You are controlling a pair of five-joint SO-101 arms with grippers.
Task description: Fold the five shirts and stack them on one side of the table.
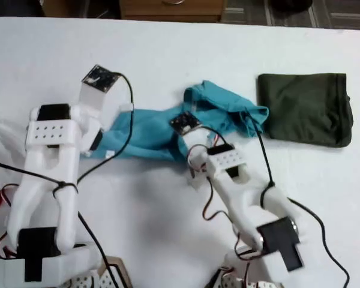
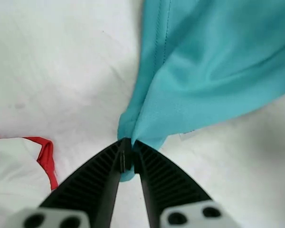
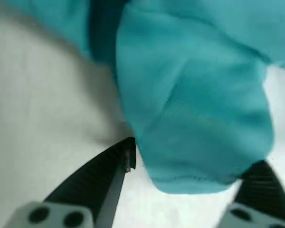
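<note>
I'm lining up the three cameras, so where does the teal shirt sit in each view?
High view: the teal shirt lies crumpled mid-table between the two arms, beside the folded dark green shirt.
Left wrist view: a corner of the teal shirt is pinched in the shut left gripper.
Right wrist view: a folded edge of the teal shirt sits between the open right gripper fingers.
Shared landmark: the white table under it.

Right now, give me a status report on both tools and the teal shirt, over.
Left tool shut on teal shirt edge. Right tool open over a shirt fold. Folded green shirt lies apart.
</note>
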